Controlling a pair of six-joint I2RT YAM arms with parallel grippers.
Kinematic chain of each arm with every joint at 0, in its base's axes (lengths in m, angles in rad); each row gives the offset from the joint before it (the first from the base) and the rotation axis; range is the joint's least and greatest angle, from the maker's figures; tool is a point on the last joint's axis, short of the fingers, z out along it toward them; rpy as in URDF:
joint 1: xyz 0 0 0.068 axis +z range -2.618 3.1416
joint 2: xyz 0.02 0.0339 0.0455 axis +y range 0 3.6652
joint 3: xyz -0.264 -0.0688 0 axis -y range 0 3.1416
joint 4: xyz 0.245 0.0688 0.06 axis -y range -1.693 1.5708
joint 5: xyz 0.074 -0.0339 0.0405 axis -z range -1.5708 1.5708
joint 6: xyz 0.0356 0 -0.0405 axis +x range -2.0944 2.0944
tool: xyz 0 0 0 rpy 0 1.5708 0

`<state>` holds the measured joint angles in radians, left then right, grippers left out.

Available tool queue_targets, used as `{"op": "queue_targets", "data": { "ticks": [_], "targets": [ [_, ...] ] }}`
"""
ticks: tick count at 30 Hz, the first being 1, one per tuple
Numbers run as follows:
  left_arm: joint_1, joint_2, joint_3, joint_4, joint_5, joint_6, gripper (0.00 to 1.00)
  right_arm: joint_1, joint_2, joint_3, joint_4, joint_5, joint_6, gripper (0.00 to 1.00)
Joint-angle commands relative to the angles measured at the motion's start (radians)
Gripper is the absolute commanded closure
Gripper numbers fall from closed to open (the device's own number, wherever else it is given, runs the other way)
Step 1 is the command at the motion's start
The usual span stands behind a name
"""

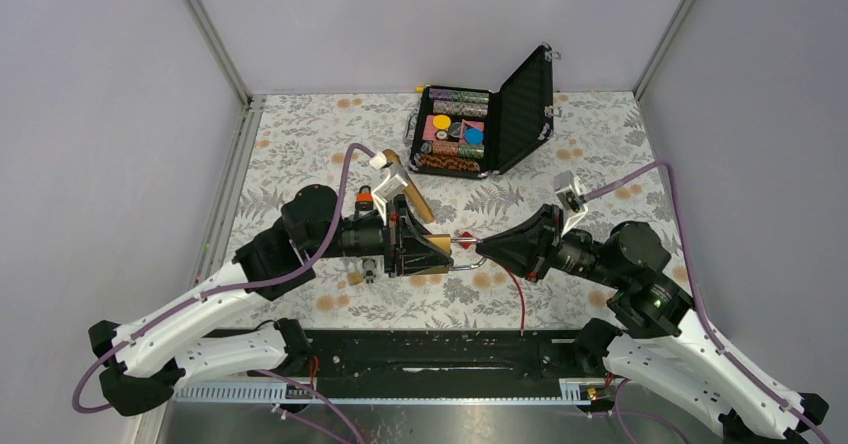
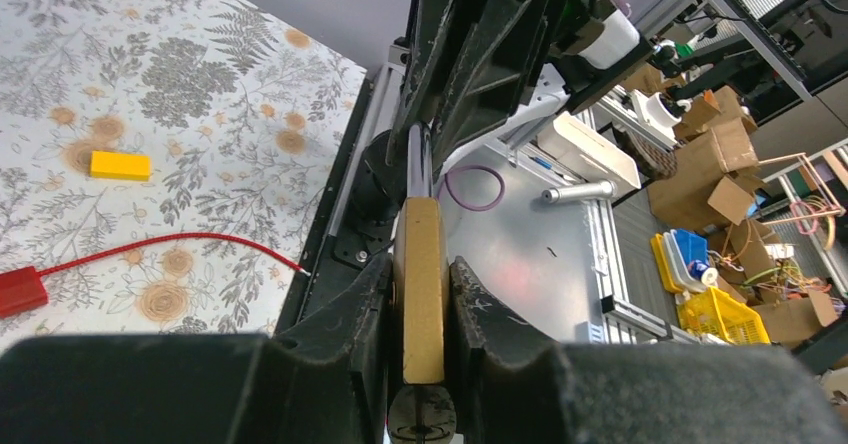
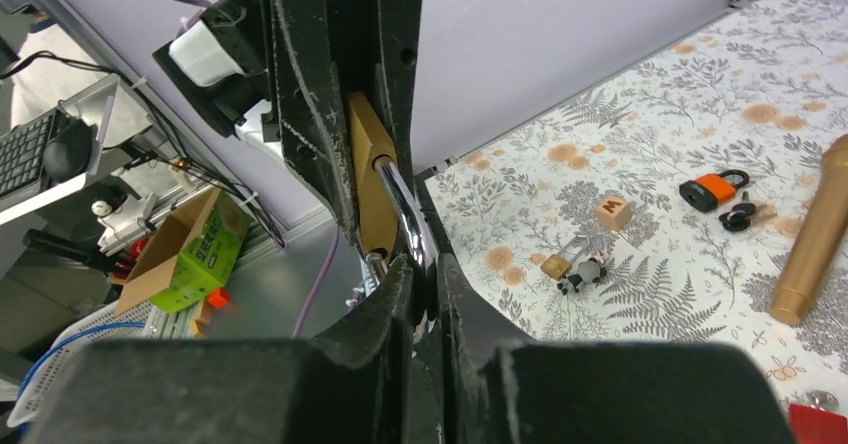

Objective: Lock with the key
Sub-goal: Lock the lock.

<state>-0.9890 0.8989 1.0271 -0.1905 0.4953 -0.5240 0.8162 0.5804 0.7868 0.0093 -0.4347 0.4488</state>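
A brass padlock is held off the table with my left gripper shut on its flat sides. Its silver shackle points toward the right arm, and my right gripper is shut on that shackle, at its curved far end. From above, the two grippers meet tip to tip over the mat, left gripper and right gripper. A dark round piece sits at the padlock's near end; I cannot tell if it is the key.
A red tag with a red cord lies under the grippers. An open black case of chips stands at the back. A golden cylinder, orange padlock, wooden cube, small panda padlock and yellow block lie around.
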Motion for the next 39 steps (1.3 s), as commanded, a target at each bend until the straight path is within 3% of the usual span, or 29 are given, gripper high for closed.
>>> {"op": "queue_targets", "data": {
  "ticks": [1,3,6,8,11,12,16,19,23,27,39],
  "targets": [
    [0.004,-0.021,0.044,0.181,0.077,-0.045,1.00,0.005,-0.039,-0.080,0.137,-0.046,-0.010,0.78],
    [0.004,-0.022,0.028,0.186,0.084,-0.068,1.00,0.005,-0.047,-0.098,0.165,-0.064,-0.010,0.55],
    [0.004,-0.024,0.017,0.222,0.102,-0.098,1.00,0.005,-0.052,-0.122,0.200,-0.061,0.006,0.42],
    [0.004,-0.034,0.008,0.233,0.111,-0.099,1.00,0.004,-0.045,-0.136,0.229,-0.072,0.033,0.45],
    [0.004,-0.054,-0.008,0.218,0.127,-0.054,1.00,0.005,-0.041,-0.178,0.318,-0.078,0.115,0.67],
    [0.004,-0.058,-0.012,0.206,0.143,-0.030,1.00,0.006,-0.044,-0.199,0.367,-0.090,0.141,0.68],
    [0.004,-0.072,-0.027,0.162,0.167,0.017,1.00,0.006,-0.053,-0.248,0.493,-0.139,0.190,0.55],
    [0.004,-0.073,-0.024,0.149,0.172,0.032,1.00,0.005,-0.052,-0.251,0.513,-0.161,0.191,0.54],
    [0.003,-0.066,-0.018,0.128,0.152,0.044,1.00,0.006,-0.052,-0.248,0.542,-0.189,0.207,0.73],
    [0.004,-0.052,-0.021,0.146,0.153,0.029,1.00,0.005,-0.038,-0.241,0.537,-0.187,0.213,0.99],
    [-0.015,0.018,-0.049,0.238,0.159,-0.048,1.00,0.007,0.012,-0.259,0.592,-0.131,0.251,1.00]
  ]
}}
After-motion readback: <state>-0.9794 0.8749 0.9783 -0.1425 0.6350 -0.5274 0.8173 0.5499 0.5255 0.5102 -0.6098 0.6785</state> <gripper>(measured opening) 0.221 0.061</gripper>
